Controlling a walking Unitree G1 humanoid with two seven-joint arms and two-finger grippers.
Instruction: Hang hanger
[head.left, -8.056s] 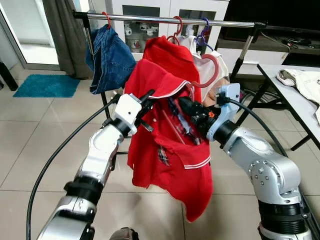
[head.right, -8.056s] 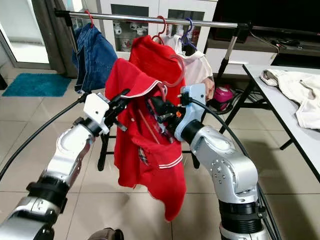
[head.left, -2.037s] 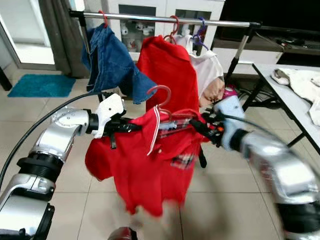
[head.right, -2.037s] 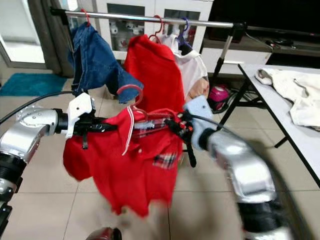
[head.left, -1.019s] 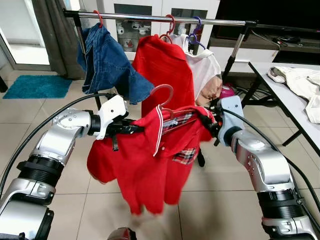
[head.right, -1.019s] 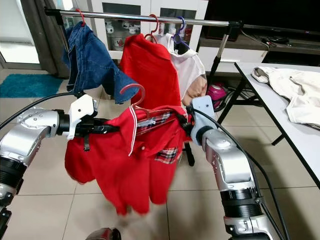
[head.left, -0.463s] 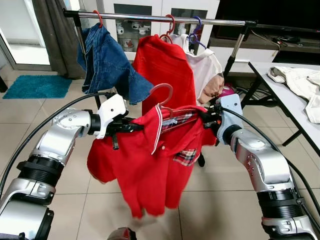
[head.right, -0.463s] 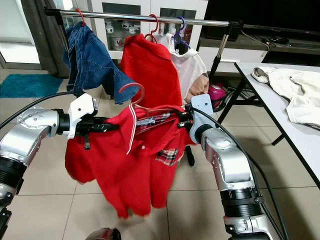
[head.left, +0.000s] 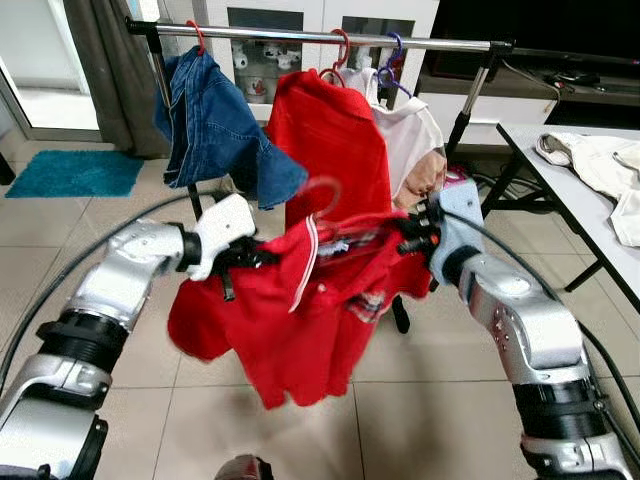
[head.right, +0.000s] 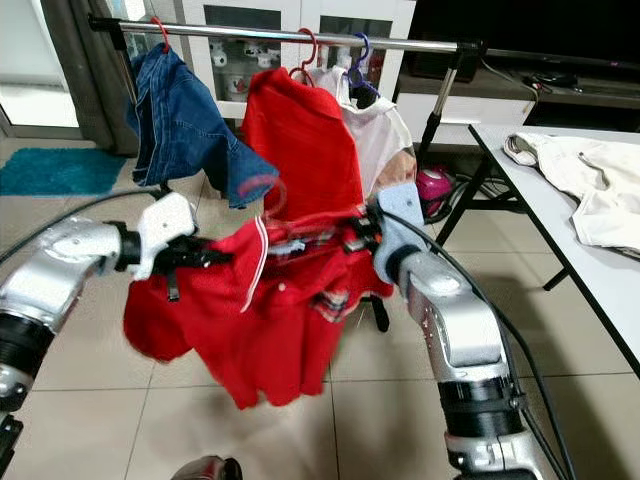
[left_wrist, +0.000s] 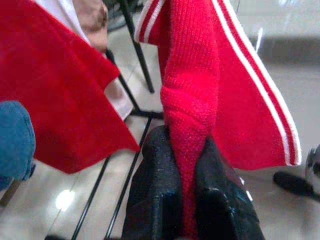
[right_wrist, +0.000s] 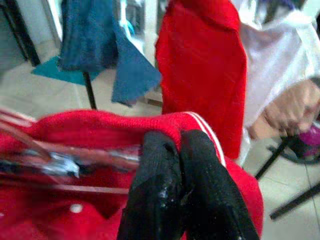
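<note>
We hold the red shirt (head.left: 300, 300) on its hanger (head.left: 325, 195) below the rail (head.left: 320, 38), left pincer (head.left: 240, 258) and right pincer (head.left: 408, 232) both clenched on the shirt's fabric.

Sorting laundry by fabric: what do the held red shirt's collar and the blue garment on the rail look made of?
Red shirt: its collar looks like ribbed knit, matte, with white stripes; likely cotton or a blend. Blue garment: looks like denim, with a stiff, faded weave.
</note>
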